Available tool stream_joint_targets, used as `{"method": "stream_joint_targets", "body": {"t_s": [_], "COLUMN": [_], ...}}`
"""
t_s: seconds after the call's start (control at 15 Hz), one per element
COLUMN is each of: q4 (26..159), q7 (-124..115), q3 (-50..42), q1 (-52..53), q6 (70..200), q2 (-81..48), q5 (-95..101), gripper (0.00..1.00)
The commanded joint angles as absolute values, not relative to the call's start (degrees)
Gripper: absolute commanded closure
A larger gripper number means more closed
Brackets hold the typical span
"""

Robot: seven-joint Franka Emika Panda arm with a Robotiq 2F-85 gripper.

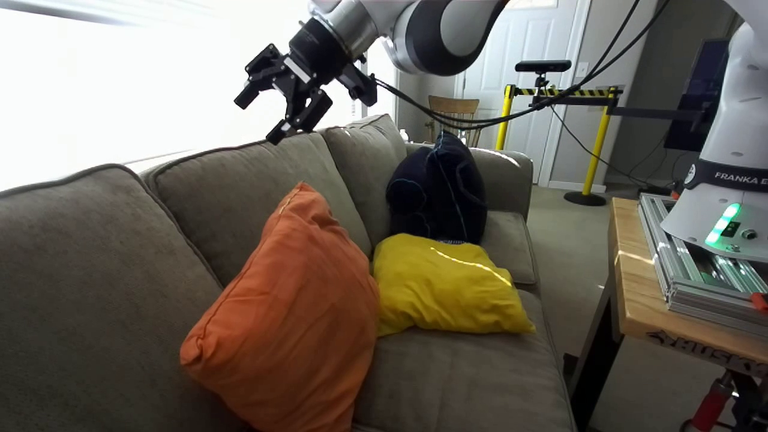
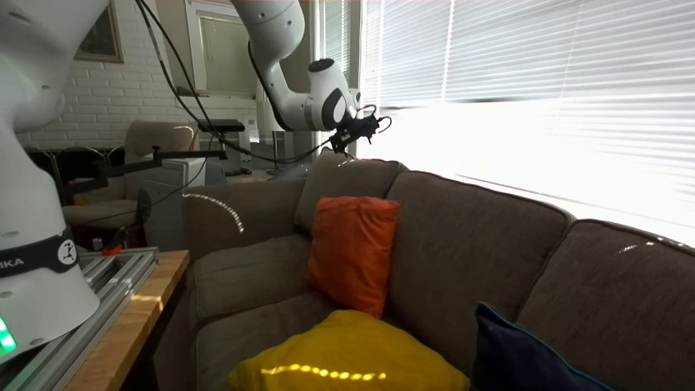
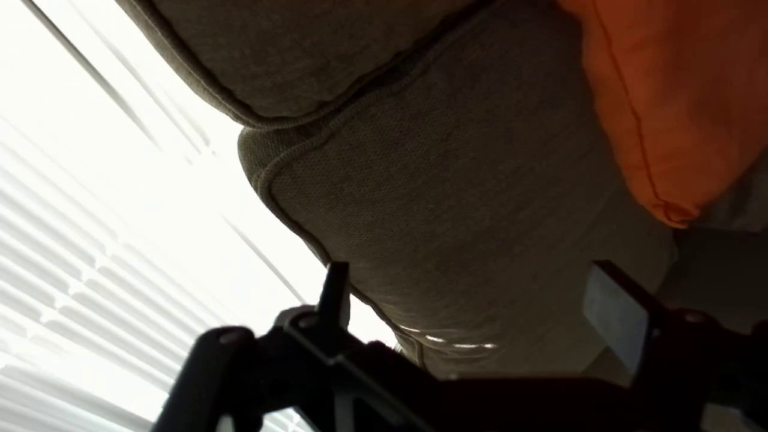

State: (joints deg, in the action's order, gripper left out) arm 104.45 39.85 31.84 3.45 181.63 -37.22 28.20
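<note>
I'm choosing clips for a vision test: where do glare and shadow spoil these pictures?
In both exterior views, the window is largely burnt out to white, and a bright streak crosses the yellow pillow; in an exterior view, the blinds keep visible slats above the glare; in the wrist view, the window glares too, the couch looks dim, and the gripper is nearly a silhouette.

In an exterior view, a white door (image 1: pixel 498 72), a wooden chair (image 1: pixel 454 107) and striped barrier tape (image 1: pixel 600 93) strung between yellow posts (image 1: pixel 599 147) can be seen. In an exterior view, a beige chair (image 2: pixel 155 136) is backed by a white brick wall (image 2: pixel 125 92) (a dark framed panel (image 2: pixel 106 41), partly hidden, is hung on it), and slatted window blinds (image 2: pixel 516 54) are brightly lit.
</note>
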Motion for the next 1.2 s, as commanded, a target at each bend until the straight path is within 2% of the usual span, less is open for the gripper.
{"method": "stream_joint_targets", "body": {"t_s": [0.0, 0.33, 0.47, 0.8, 0.93, 1.07, 1.13], "q4": [110.9, 116.5, 119.1, 126.3, 127.9, 129.4, 127.0], "q7": [42.6, 42.7, 45.5, 38.2, 29.1, 20.5, 28.2], "q3": [36.9, 32.9, 26.1, 12.9, 10.2, 7.3, 8.9], "q1": [-4.2, -6.3, -1.6, 5.6, 5.9, 6.8, 6.1], "q6": [172.3, 161.1, 158.3, 155.9, 155.6, 161.6, 157.9], "q2": [-29.7, -20.1, -15.5, -9.2, -8.7, -10.7, -10.8], "q5": [28.2, 30.0, 26.4, 33.3, 42.9, 44.9, 41.3], "gripper": [0.00, 0.00, 0.00, 0.00, 0.00, 0.00, 0.00]}}
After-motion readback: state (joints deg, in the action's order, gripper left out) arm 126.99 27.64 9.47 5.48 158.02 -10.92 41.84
